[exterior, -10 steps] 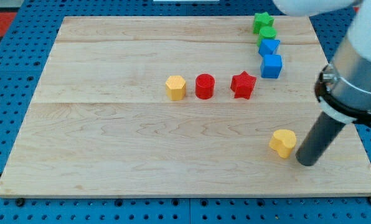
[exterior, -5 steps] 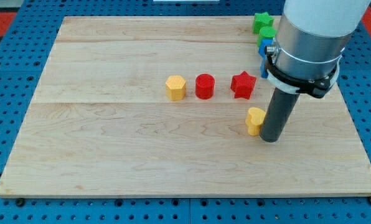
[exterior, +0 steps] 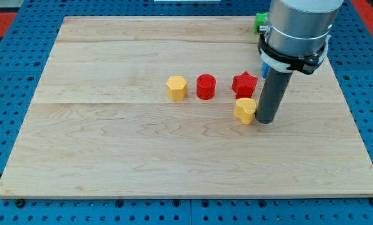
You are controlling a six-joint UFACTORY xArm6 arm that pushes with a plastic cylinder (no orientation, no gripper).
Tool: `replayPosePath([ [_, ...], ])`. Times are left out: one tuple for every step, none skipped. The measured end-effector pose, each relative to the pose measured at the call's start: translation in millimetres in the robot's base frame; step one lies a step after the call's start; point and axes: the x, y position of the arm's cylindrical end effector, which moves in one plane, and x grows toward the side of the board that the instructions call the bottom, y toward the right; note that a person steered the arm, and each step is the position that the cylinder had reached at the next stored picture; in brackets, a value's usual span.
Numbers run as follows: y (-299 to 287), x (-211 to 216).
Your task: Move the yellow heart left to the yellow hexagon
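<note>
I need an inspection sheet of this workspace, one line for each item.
Surface: wooden board, flat, on a blue pegboard.
Job's things: yellow heart just below the red star; yellow hexagon further to the view's left.
Clutter: red cylinder between hexagon and star; green block at the top, partly hidden.
Gripper: none; my tip touches the heart's right side.
Cables: nothing seen.
Surroundings: red mat at the top left.
</note>
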Motion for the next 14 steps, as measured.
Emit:
replayPosePath([
  [-6.8,-2.6],
  [-27.1,-6.8],
  [-40.7,-9.5],
  [-30.5,-9.6],
  [-21.6,-29.5],
  [-37.6,-41.3],
  [-60.2,-39.6],
  [-64.3,-30.3],
  [-64.3,-14.2],
  [-71.8,-9.0],
  [-85.3,-7.0],
  [-88.4,8.4],
  [-104.0,21.5],
  [-121.6,20.8],
])
